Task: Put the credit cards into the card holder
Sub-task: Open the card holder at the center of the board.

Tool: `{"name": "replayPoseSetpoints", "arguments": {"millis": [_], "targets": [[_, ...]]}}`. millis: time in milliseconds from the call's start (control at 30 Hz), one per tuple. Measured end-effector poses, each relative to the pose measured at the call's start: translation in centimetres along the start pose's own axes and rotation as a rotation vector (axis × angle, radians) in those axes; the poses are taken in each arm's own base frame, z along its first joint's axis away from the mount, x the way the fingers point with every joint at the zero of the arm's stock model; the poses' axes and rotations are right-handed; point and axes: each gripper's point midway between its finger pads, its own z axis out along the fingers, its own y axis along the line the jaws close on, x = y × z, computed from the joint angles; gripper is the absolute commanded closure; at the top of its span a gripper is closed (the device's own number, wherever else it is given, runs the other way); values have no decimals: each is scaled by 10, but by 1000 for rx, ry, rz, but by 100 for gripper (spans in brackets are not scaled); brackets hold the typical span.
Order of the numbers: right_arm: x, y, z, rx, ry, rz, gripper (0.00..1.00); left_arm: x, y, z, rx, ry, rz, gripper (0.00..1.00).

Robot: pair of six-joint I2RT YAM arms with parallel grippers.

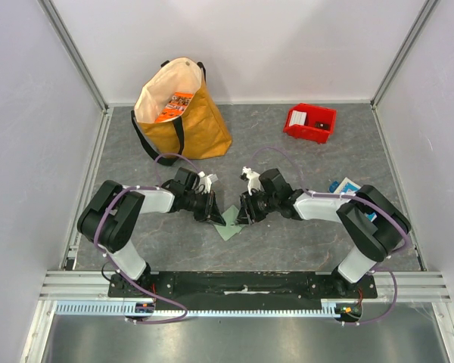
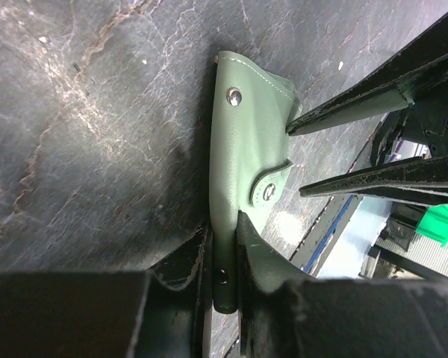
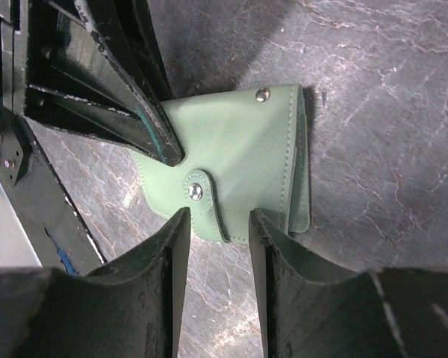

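Left pincer (image 2: 224, 231) grips the card holder (image 2: 243, 142); right pincer (image 3: 218, 218) gapes.

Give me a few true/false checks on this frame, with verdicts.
1. Left gripper clamps the holder by its edge. True.
2. Holder lies unfolded with cards inside. False: it is folded, and no cards show in it.
3. Bin is right of the bag. True.
4. Bag lies flat. False: it stands upright, mouth open.
5. Right gripper is shut. False: it is open around the holder's edge.
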Motion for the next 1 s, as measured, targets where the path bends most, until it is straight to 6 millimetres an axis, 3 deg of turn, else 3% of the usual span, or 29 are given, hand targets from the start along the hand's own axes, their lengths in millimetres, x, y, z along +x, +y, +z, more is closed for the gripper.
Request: {"name": "replayPoseSetpoints", "arguments": {"millis": [533, 767, 900, 1000], "targets": [[7, 23, 15, -46, 69, -129, 62, 3, 0, -1, -1, 11, -11, 98], [9, 21, 15, -41, 81, -155, 72, 2, 0, -1, -4, 9, -11, 98], [11, 19, 16, -48, 92, -185, 92, 4, 1, -2, -12, 12, -16, 98], [12, 19, 17, -53, 107, -197, 92, 5, 1, -3, -21, 9, -24, 98]]}}
